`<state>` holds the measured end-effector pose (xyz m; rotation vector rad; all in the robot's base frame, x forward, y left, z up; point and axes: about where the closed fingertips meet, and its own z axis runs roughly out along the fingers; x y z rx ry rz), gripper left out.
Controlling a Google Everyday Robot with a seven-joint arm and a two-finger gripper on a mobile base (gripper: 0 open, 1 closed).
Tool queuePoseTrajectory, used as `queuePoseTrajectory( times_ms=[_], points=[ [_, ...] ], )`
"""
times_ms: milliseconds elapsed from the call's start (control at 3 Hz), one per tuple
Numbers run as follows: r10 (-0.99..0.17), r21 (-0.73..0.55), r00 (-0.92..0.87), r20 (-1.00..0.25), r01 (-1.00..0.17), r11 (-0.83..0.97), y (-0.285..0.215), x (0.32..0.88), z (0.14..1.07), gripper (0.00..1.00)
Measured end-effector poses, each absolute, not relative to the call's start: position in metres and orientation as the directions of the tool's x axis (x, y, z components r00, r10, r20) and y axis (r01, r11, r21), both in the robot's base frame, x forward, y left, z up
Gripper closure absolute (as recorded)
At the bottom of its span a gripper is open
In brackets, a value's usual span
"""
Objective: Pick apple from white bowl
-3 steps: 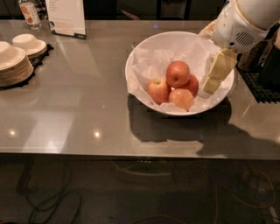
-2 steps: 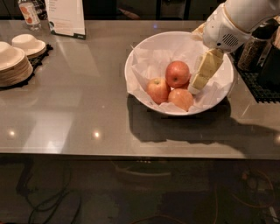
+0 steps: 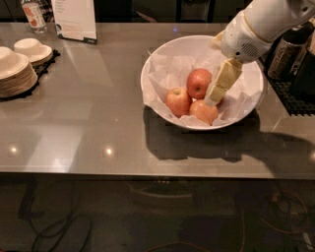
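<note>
The white bowl (image 3: 162,61) lined with crinkled white paper stands on the grey counter, right of centre. The red apple (image 3: 197,82) lies in its middle. Two paler yellow-orange apples lie in front of it, one on the left (image 3: 177,101) and one at the front (image 3: 203,112). My gripper (image 3: 213,97) reaches down into the bowl from the upper right. Its cream tip is just right of the red apple and above the front pale apple. The arm hides whatever lies behind it in the bowl.
A stack of beige plates (image 3: 15,74) and small bowls (image 3: 32,49) sit at the far left. A sign card (image 3: 74,17) and a bottle (image 3: 33,12) stand at the back left. Dark containers (image 3: 288,54) and a black mat (image 3: 295,101) are at the right.
My gripper has moved left and down inside the bowl, from near the right rim to beside the red apple. The apples have not moved.
</note>
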<state>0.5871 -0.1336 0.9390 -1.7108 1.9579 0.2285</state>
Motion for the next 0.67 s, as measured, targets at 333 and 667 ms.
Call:
queuePoseTrajectory(
  times_ms=[333, 667],
  points=[
    [-0.860, -0.183, -0.058, -0.506, -0.968, 0.173, -0.120, 0.604, 0.924, 0.00],
    [-0.848, -0.136, -0.081, -0.524, -0.975, 0.177, -0.113, 0.611, 0.903, 0.00]
  ],
)
